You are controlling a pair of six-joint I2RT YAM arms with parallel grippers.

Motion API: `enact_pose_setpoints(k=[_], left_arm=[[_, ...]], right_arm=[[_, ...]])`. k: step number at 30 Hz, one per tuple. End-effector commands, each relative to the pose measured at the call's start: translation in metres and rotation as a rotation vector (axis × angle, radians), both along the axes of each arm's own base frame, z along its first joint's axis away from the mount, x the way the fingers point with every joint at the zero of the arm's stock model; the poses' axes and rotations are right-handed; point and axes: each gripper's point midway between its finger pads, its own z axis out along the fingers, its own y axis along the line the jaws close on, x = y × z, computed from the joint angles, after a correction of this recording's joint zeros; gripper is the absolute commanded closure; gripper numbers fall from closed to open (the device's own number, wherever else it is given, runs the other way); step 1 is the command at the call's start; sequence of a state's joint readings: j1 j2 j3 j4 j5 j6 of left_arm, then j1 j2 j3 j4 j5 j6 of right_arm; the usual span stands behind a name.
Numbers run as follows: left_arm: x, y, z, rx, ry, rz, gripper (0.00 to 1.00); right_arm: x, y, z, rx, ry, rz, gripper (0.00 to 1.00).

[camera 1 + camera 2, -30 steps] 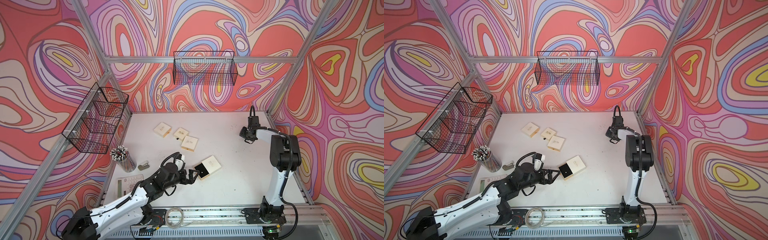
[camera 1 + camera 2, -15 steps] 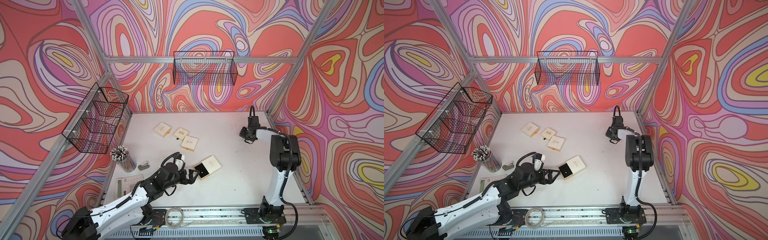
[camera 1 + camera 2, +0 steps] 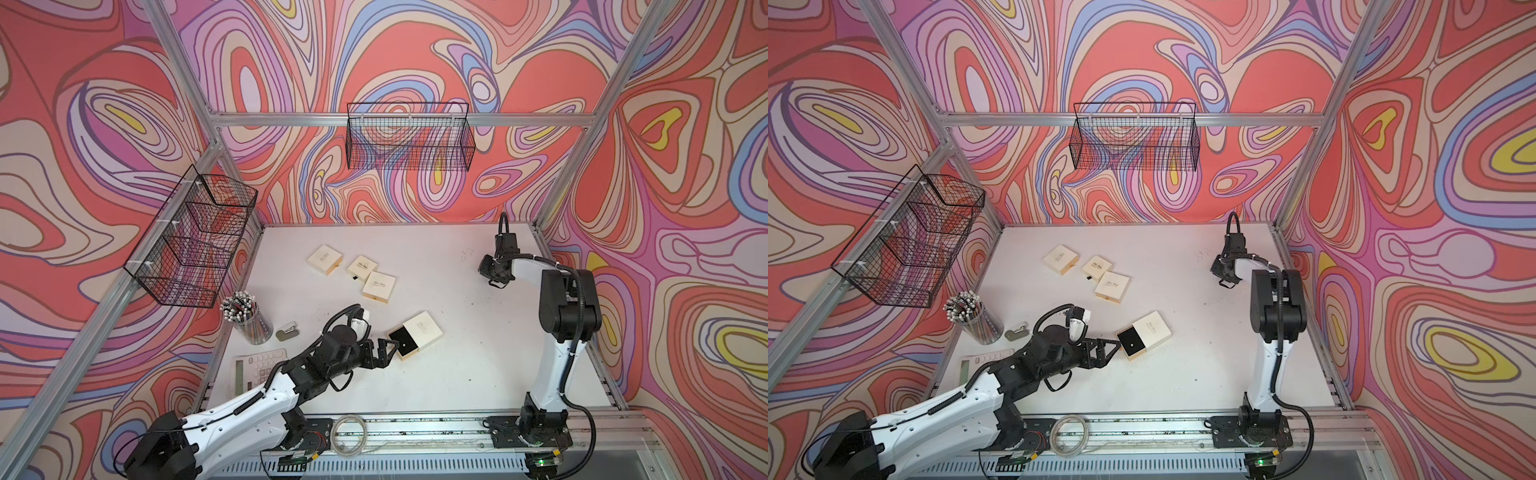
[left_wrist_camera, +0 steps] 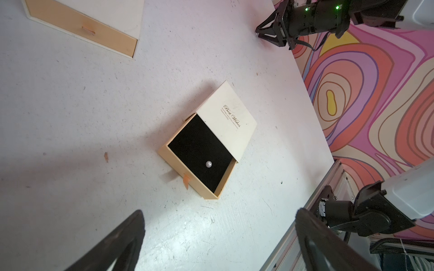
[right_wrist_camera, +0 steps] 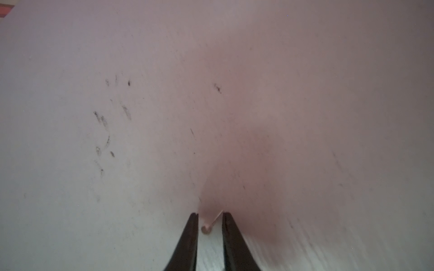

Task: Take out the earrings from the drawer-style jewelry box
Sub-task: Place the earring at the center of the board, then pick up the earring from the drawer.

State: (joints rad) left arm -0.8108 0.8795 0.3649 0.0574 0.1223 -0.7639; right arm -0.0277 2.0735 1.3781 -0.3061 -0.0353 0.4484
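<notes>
The drawer-style jewelry box (image 3: 422, 328) (image 3: 1152, 328) lies near the table's front middle, with its cream sleeve (image 4: 230, 119) slid back. Its black-lined drawer (image 4: 199, 150) stands open. One pearl earring (image 4: 208, 164) sits on the lining. My left gripper (image 3: 388, 353) (image 3: 1111, 353) (image 4: 220, 212) hovers just before the drawer, open wide and empty. My right gripper (image 3: 495, 282) (image 3: 1225, 283) (image 5: 209, 214) points down at the table's far right. Its jaws stand slightly apart around a second earring (image 5: 206, 228), which lies on the table between them.
Three shut cream boxes (image 3: 325, 259) (image 3: 361, 267) (image 3: 379, 285) lie at the back left. A pencil cup (image 3: 245, 316), a small stapler (image 3: 287, 331) and a calculator (image 3: 257, 368) sit along the left edge. Wire baskets (image 3: 409, 137) (image 3: 195, 237) hang on the walls.
</notes>
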Motion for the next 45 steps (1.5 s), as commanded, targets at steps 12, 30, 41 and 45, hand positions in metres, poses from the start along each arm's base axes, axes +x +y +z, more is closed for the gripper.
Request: enact_pose_setpoints(k=[12, 30, 41, 45], left_arm=[[0.005, 0.003, 0.007, -0.01, -0.024, 0.028, 0.0], [-0.005, 0.02, 0.015, 0.024, -0.061, 0.026, 0.0], [-0.026, 0.028, 0.001, -0.021, -0.037, -0.013, 0.0], [-0.027, 0.029, -0.014, -0.015, 0.008, 0.003, 0.0]], right_arm=[[-0.006, 0.003, 0.009, 0.024, 0.002, 0.016, 0.55], [-0.069, 0.073, 0.133, 0.049, -0.213, 0.176, 0.49], [-0.207, 0.223, 0.117, 0.108, -0.15, 0.569, 0.66], [-0.248, 0.272, 0.099, 0.105, -0.11, 0.678, 0.69]])
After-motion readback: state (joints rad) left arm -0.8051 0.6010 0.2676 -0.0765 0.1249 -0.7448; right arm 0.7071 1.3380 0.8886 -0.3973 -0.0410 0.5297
